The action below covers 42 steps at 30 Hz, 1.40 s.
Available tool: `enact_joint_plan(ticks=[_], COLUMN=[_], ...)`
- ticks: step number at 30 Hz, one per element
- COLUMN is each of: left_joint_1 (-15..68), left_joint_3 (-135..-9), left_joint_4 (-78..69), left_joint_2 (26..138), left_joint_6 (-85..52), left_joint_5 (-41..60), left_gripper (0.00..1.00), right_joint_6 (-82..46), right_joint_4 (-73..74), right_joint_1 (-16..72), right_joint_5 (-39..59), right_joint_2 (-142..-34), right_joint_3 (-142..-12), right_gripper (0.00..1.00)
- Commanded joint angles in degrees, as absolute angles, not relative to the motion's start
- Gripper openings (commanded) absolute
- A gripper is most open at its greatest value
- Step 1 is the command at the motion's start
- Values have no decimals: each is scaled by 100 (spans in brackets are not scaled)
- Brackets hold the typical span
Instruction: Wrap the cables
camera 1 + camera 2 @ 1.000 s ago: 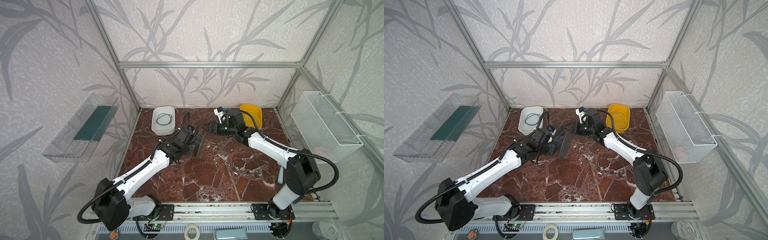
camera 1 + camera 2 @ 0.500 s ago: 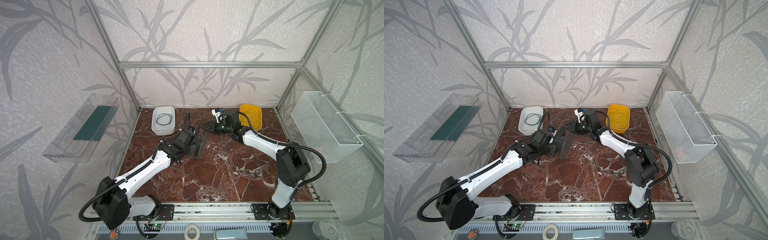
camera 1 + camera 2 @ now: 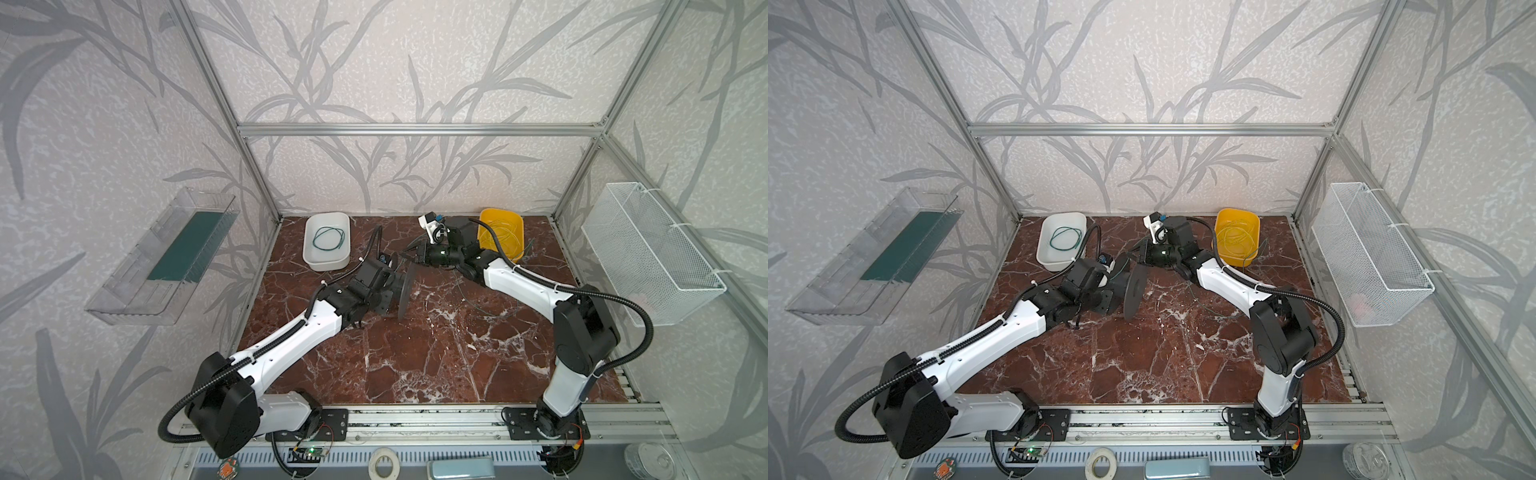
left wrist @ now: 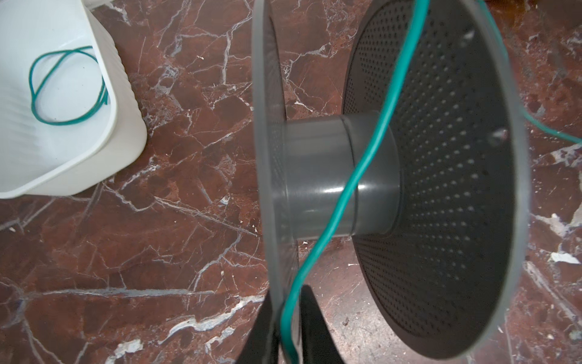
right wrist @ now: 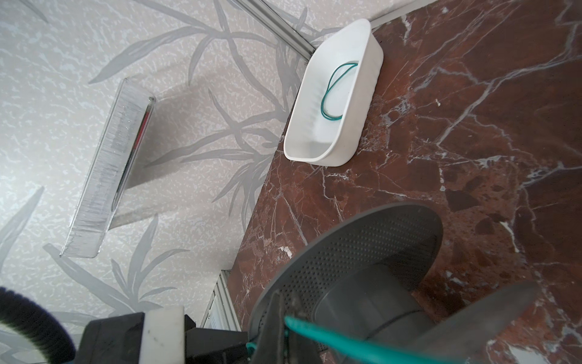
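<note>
A grey spool (image 3: pixel 405 286) (image 3: pixel 1136 291) stands on its rims mid-table. One green cable (image 4: pixel 368 157) runs over its hub (image 4: pixel 318 176). My left gripper (image 4: pixel 288 315) straddles a flange rim and this cable; I cannot see whether it still presses. My right gripper (image 5: pixel 285 321) (image 3: pixel 409 255) is shut on the cable partway along, beside the spool's top edge (image 5: pixel 346 252). A coiled cable (image 3: pixel 329 240) (image 5: pixel 333 91) lies in the white bin (image 3: pixel 326 215). Thin cables fill the yellow bin (image 3: pixel 486 214).
A thin loose cable (image 3: pixel 478 307) trails on the marble under the right arm. A white wire basket (image 3: pixel 648 253) hangs on the right wall and a clear shelf (image 3: pixel 166 253) on the left wall. The white bin (image 4: pixel 126 104) stands close to the left gripper.
My right gripper has reached left to the spool's top and shut on the green cable. The left arm and spool have barely moved.
</note>
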<state>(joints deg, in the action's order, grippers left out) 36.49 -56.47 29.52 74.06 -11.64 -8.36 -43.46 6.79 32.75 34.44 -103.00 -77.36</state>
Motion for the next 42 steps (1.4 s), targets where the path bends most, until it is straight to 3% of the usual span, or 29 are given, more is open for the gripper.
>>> enact_joint_plan(ticks=[1,14,16,24,42], left_joint_1=[3674,3665,3670,3654,3606], left_joint_3=[-5721,-5891,-5945,-5953,-5476], left_joint_4=[3076,3228,3176,2884,2334], left_joint_2=[7327,7106,7164,7266,7403], left_joint_6=[-1145,-1037,-993,-935,-1166], left_joint_5=[-827,-984,-958,-788,-707], left_gripper=[23,33,40,50,45], right_joint_6=[-4121,-4249,-4338,-4419,-5524], right_joint_4=[607,925,1029,1318,2882], right_joint_1=[3322,3339,3341,3359,3239], right_joint_5=[3384,3449,3523,3443,3530], right_joint_2=[-10384,-10475,-10528,-10264,-10224], right_joint_3=[-7715,-7465,-7454,-7233,-6590], right_gripper=[0,0,0,0,0])
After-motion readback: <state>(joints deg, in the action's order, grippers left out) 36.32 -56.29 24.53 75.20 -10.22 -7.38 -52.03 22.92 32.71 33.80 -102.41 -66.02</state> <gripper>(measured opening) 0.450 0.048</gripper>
